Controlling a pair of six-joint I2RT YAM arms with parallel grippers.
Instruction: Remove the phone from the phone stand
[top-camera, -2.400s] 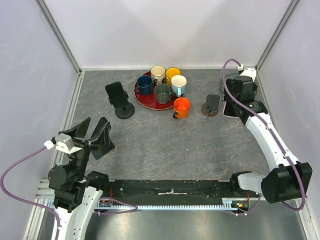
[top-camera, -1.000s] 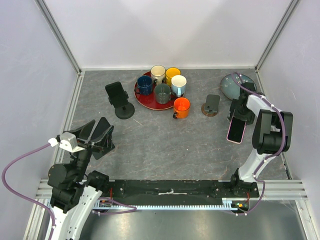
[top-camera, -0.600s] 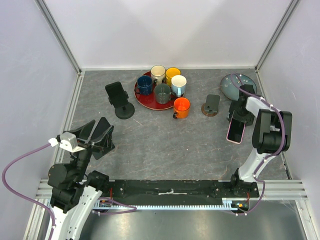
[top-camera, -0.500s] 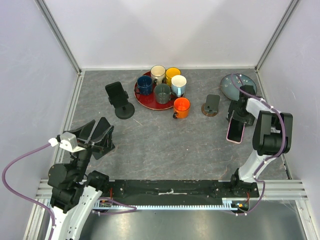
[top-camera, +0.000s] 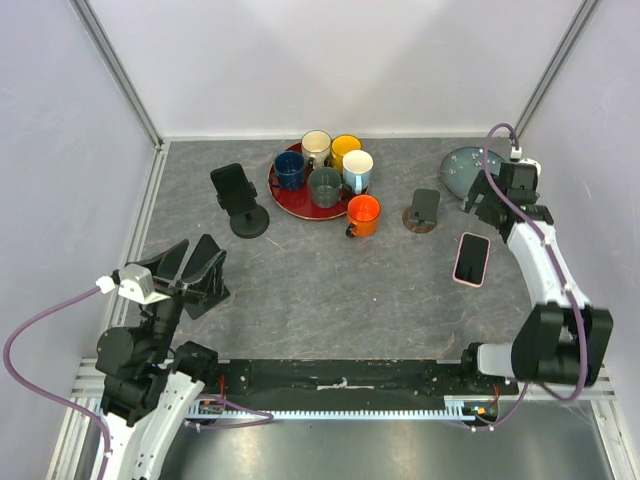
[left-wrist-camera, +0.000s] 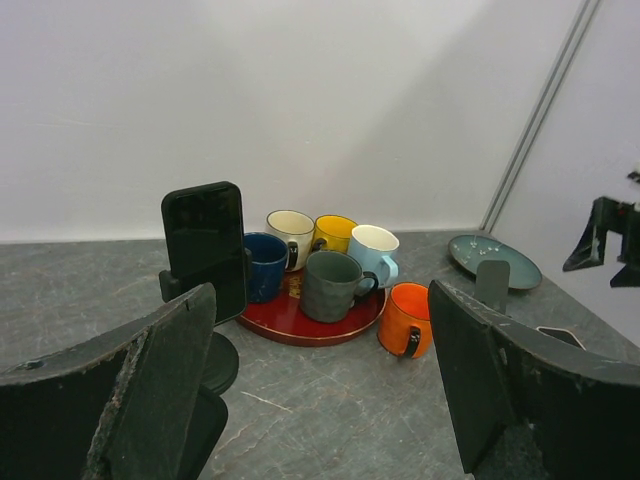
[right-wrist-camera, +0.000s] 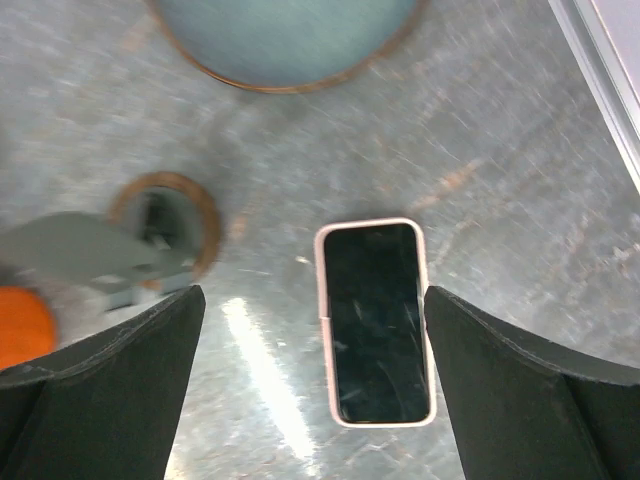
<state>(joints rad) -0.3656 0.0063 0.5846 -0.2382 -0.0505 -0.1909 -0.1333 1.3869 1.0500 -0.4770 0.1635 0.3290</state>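
A mottled grey, stone-look tabletop (top-camera: 330, 290) fills the enclosure. Plain white panels close it in: a back wall (top-camera: 330, 60), a left wall (top-camera: 50, 150) and a right wall (top-camera: 600, 130). Slanting aluminium posts (top-camera: 118, 72) mark the far corners, and an aluminium rail (top-camera: 150, 230) runs along the tabletop's left edge. The light is soft and even, with a pale glare streak (right-wrist-camera: 265, 370) on the surface.

The phone (right-wrist-camera: 378, 320) shows a glossy black face, while the grey table (top-camera: 330, 285) looks matt and stone-like.

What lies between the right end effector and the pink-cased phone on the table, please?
Nothing: only bare table separates the open right end effector from the phone, which lies flat. The right wrist view shows it best.
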